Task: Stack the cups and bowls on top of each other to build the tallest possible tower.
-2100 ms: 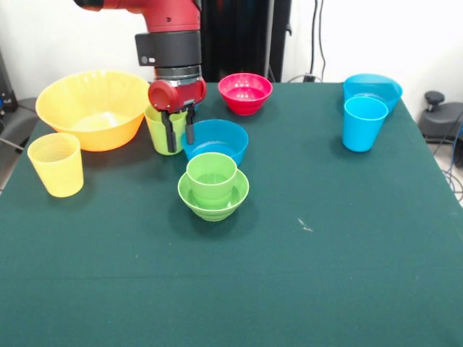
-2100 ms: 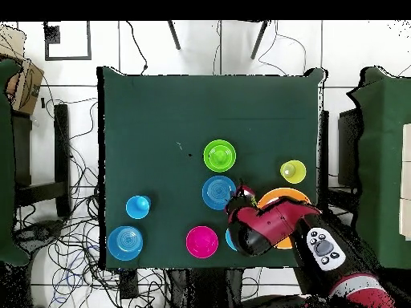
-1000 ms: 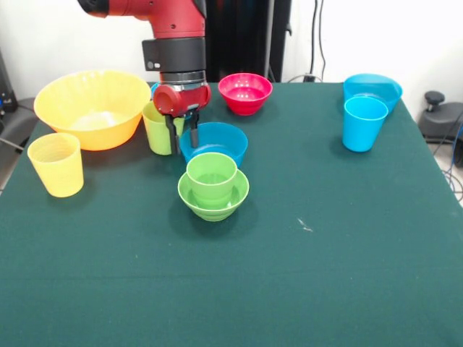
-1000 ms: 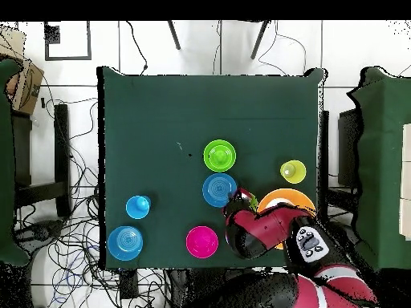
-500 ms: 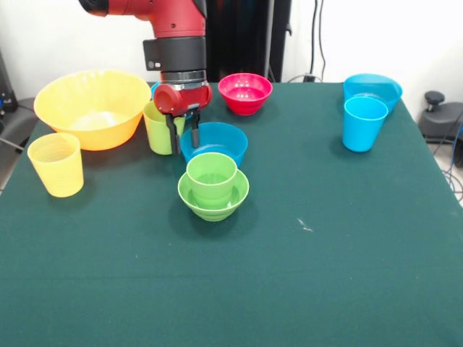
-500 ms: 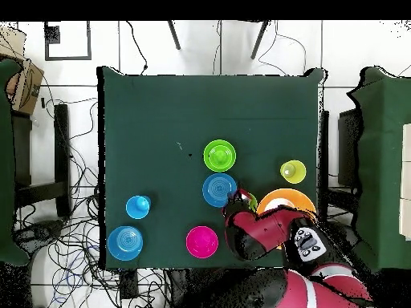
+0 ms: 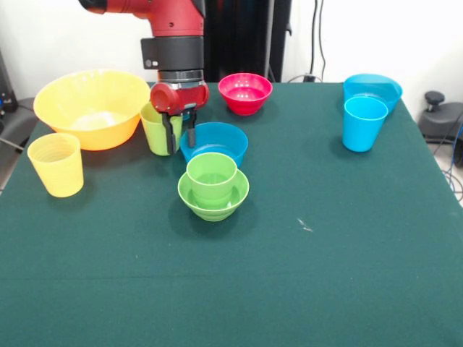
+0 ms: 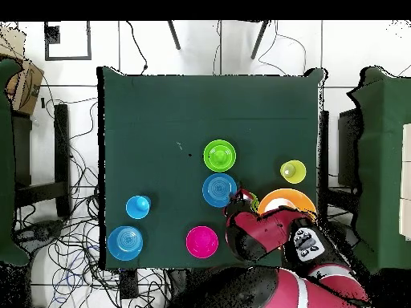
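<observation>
The red and black arm comes down from above near the table's far edge, toward the left corner in the front view. Its wrist points down at a slant. The gripper hangs tilted, its 2 dark fingers parted with a gap between them, tips close to the surface.

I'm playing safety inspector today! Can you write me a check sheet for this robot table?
Surface: green table, one small pale speck.
Job's things: tower, green cup in green bowl; blue bowl behind; yellow-green cup; yellow cup; orange bowl; red bowl; blue cup.
Clutter: nothing seen.
End effector: fingers astride the blue bowl's rim; grip unclear.
Cables: tangled on floor.
Surroundings: neighbouring tables.
</observation>
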{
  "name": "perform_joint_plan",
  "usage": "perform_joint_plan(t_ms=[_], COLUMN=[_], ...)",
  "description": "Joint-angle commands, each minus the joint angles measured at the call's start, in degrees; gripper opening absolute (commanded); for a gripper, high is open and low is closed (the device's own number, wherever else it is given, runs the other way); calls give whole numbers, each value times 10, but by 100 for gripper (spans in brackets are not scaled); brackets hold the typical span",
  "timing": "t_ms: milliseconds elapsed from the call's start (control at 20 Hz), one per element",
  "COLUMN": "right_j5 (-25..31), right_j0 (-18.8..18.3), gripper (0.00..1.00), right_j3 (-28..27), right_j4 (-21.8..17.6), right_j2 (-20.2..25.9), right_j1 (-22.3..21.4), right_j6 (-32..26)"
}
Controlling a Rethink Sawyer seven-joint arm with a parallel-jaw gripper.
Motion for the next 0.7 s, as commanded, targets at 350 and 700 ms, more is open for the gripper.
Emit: perform_joint_plan(t_ms=[350,700], right_j5=[-13,-16], right_j0=[22,21], gripper=[100,100], right_j3=[-73,-72], right_j4=[29,36], right_j2=[-2,-4], right_j1=[89,90], right_j6=[71,76])
